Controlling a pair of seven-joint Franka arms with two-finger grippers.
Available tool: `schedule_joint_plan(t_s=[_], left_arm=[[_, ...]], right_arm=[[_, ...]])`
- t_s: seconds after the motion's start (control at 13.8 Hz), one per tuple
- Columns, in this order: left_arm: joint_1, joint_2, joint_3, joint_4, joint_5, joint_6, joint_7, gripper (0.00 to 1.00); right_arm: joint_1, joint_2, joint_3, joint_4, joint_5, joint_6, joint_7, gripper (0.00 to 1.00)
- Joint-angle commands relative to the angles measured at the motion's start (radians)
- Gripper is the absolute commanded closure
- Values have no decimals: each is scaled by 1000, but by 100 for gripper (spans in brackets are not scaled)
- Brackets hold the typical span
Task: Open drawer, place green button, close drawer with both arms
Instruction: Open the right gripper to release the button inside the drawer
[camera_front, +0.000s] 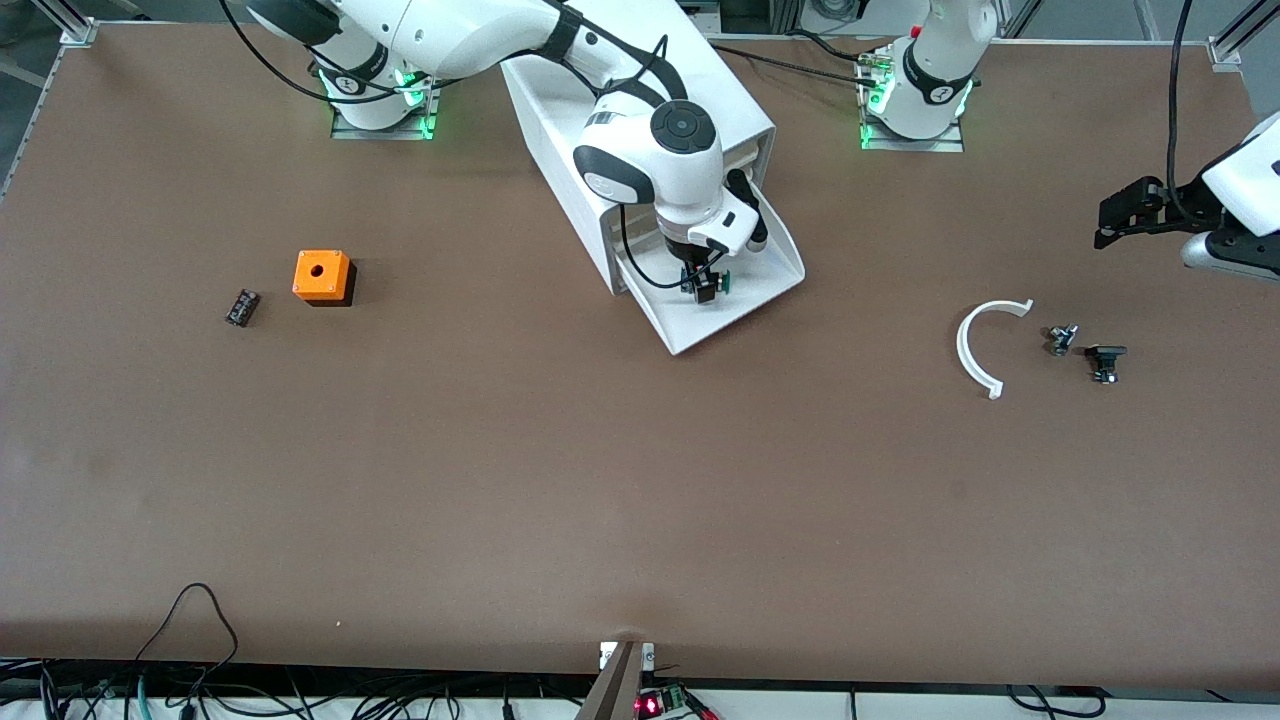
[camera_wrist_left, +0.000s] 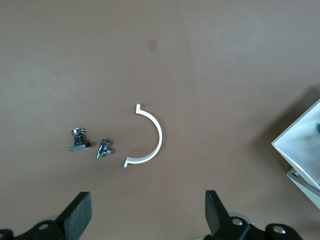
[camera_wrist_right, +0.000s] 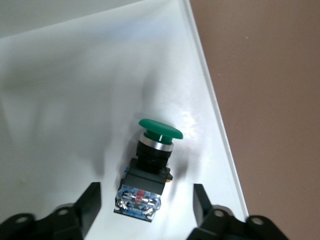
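Note:
The lowest drawer (camera_front: 700, 335) of the white cabinet (camera_front: 560, 120) stands pulled out toward the front camera. The button (camera_front: 712, 286) lies on its side on the drawer's white floor (camera_wrist_right: 75, 100); its green cap and dark body (camera_wrist_right: 152, 155) show plainly in the right wrist view. My right gripper (camera_front: 703, 283) hangs just over it, open (camera_wrist_right: 146, 195), one finger on each side of the button's body and touching neither side. My left gripper (camera_front: 1105, 225) is open (camera_wrist_left: 147, 200) over bare table at the left arm's end, nothing between its fingers.
An orange cube with a hole (camera_front: 321, 276) and a small black block (camera_front: 242, 307) lie toward the right arm's end. A white curved piece (camera_front: 975, 345) and two small metal parts (camera_front: 1061, 339) (camera_front: 1105, 360) lie below the left gripper. A corner of the drawer (camera_wrist_left: 300, 145) shows in the left wrist view.

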Motion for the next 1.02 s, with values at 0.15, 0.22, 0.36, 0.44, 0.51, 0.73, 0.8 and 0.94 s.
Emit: schedule_joint_plan(t_s=[0.15, 0.22, 0.36, 0.44, 0.51, 0.73, 0.8, 0.94], left_arm=[[-14, 16, 12, 25, 27, -4, -16, 0], [-14, 22, 19, 25, 24, 5, -15, 0], [-13, 50, 28, 5, 33, 92, -13, 0], [-13, 59, 28, -6, 31, 104, -12, 0], [-13, 62, 28, -6, 25, 105, -16, 0], [-49, 123, 13, -18, 16, 163, -134, 0], [-77, 134, 2, -47, 16, 212, -221, 0], [-90, 153, -74, -119, 16, 313, -391, 0]], right_arm=[[-6, -27, 10, 132, 10, -135, 204, 0], [-14, -34, 8, 190, 59, -179, 237, 0], [-63, -82, 2, 244, 137, -239, 258, 0], [-101, -114, 0, 243, 145, -253, 259, 0], [-135, -148, -1, 243, 146, -269, 259, 0], [-239, -240, -10, 172, 145, -319, 357, 0], [-278, -270, -10, 125, 146, -335, 449, 0], [-322, -306, -15, 74, 145, -371, 611, 0]])
